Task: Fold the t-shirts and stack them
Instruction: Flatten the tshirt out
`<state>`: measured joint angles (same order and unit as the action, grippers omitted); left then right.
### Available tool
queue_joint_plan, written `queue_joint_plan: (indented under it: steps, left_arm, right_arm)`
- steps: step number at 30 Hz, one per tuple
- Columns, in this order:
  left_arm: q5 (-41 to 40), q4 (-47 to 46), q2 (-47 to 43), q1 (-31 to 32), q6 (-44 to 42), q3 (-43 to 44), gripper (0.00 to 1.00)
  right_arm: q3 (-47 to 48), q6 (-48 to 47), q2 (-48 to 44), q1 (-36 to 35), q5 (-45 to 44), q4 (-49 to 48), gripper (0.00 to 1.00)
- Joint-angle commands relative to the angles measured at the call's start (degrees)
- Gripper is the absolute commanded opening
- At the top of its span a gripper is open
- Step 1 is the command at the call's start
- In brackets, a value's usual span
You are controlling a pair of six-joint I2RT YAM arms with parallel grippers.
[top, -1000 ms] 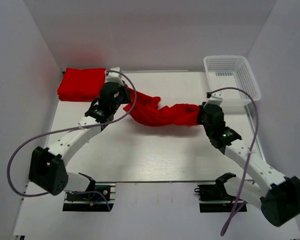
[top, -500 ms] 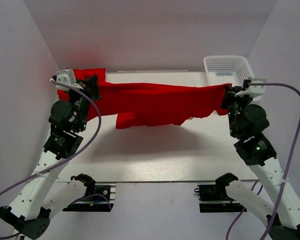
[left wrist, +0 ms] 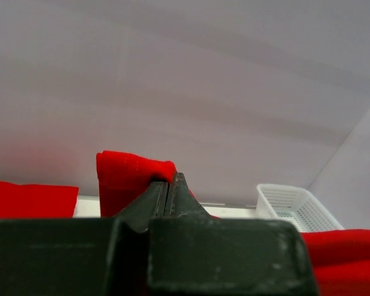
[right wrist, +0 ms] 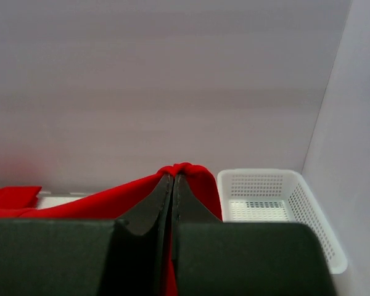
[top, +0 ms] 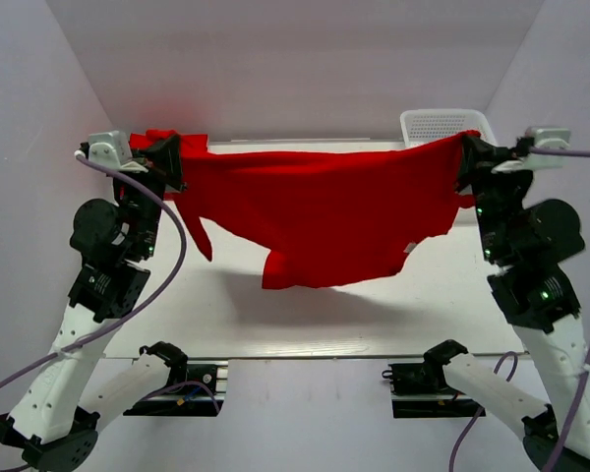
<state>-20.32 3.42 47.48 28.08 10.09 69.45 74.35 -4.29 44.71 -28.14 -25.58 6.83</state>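
Note:
One red t-shirt (top: 324,211) hangs spread in the air above the table, stretched between both raised arms. My left gripper (top: 172,157) is shut on its left upper corner and my right gripper (top: 464,157) is shut on its right upper corner. A sleeve and the lower hem droop toward the table. In the left wrist view, the left gripper (left wrist: 171,182) pinches a bunch of red cloth (left wrist: 132,172). The right wrist view shows the right gripper (right wrist: 174,176) with red cloth (right wrist: 200,179) folded over its tips. A second, folded t-shirt (left wrist: 24,200) lies at the back left.
A white mesh basket (top: 442,123) stands at the back right corner, seen also in the right wrist view as the basket (right wrist: 265,197). The white table (top: 226,305) lies under the hanging cloth. Grey walls close in the back and both sides.
Both arms rose and swung apart, lifting the bunched t-shirt off the table and stretching it out wide. It now hangs higher and more spread than half a second ago.

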Motion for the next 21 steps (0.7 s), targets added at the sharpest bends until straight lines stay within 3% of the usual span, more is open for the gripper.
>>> queue_joint_plan:
  steps: [1, 7, 10, 11, 14, 17, 18, 21]
  left_arm:
    - [-3.05, -0.78, 3.31, -0.13, -1.56, 1.13, 0.0]
    - [-8.86, -1.31, 14.72, -0.13, -3.93, 4.62, 0.0]
    - [-9.65, -2.01, 23.86, -0.13, -6.82, 9.9, 0.0]
    - [-10.35, -2.54, 26.06, -0.74, -7.44, 11.65, 0.0]
    - [-9.57, -1.32, 35.28, -1.36, -9.55, 23.15, 0.0]
    - [-4.41, 4.02, 43.99, -2.59, -12.88, 40.63, 0.0]
    - [-2.47, 5.79, 46.1, -3.11, -13.77, 50.07, 0.0]
    - [1.41, 13.88, 53.4, -3.11, -14.31, 65.84, 0.0]
  right_arm:
    - [0.98, -3.35, 5.29, 0.1, -2.09, -2.6, 0.0]
    - [-1.31, -5.72, 15.12, 0.37, -4.3, -10.78, 0.0]
    - [2.55, -7.56, 24.5, 1.16, -3.34, -12.19, 0.0]
    - [7.87, -8.53, 26.38, 1.94, -3.42, -12.8, 0.0]
    - [18.32, -9.76, 34.45, 3.7, -3.86, -11.93, 0.0]
    - [32.21, -10.38, 39.3, 4.58, -2.02, -9.83, 0.0]
    - [37.4, -10.9, 40.45, 4.93, -0.53, -8.43, 0.0]
    - [44.29, -10.74, 41.51, 5.81, 2.8, -4.39, 0.0]
